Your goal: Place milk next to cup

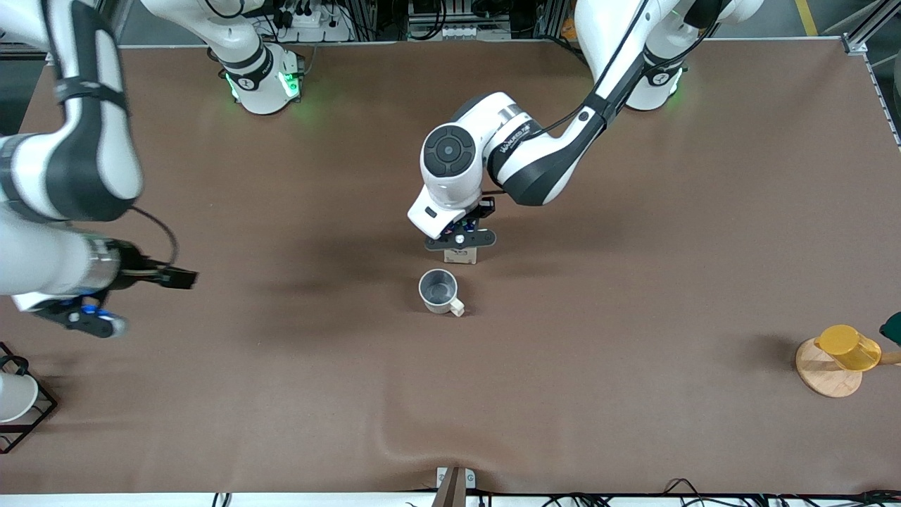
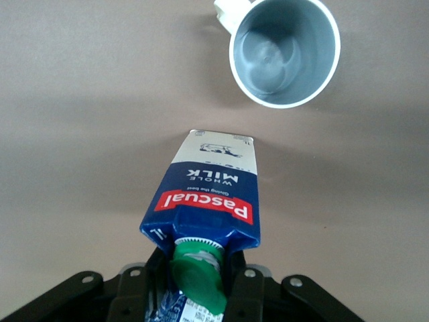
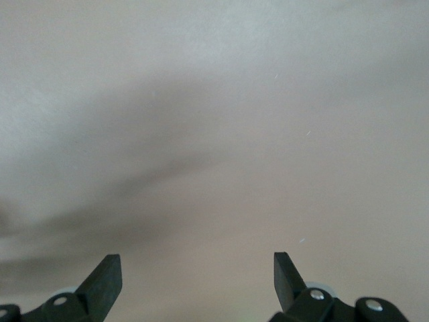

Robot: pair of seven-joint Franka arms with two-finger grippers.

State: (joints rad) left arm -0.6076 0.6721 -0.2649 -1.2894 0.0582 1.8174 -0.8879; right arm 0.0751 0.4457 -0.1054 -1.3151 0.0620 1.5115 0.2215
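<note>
The milk (image 1: 464,256) is a dark-blue carton with a green cap and a red label band, clearer in the left wrist view (image 2: 208,194). My left gripper (image 1: 460,240) is shut on its top, the fingers (image 2: 247,282) on either side of the cap. The carton is upright, beside the cup (image 1: 438,290) and farther from the front camera; I cannot tell if its base touches the table. The cup is a cream-white mug with a grey inside (image 2: 285,52). My right gripper (image 1: 88,318) is open and empty (image 3: 198,275), moving over the right arm's end of the table.
A yellow translucent cup (image 1: 848,347) hangs on a wooden mug stand with a round base at the left arm's end, with a dark green object (image 1: 892,328) at the edge. A white cup (image 1: 14,396) sits in a black wire rack (image 1: 42,412) at the right arm's end.
</note>
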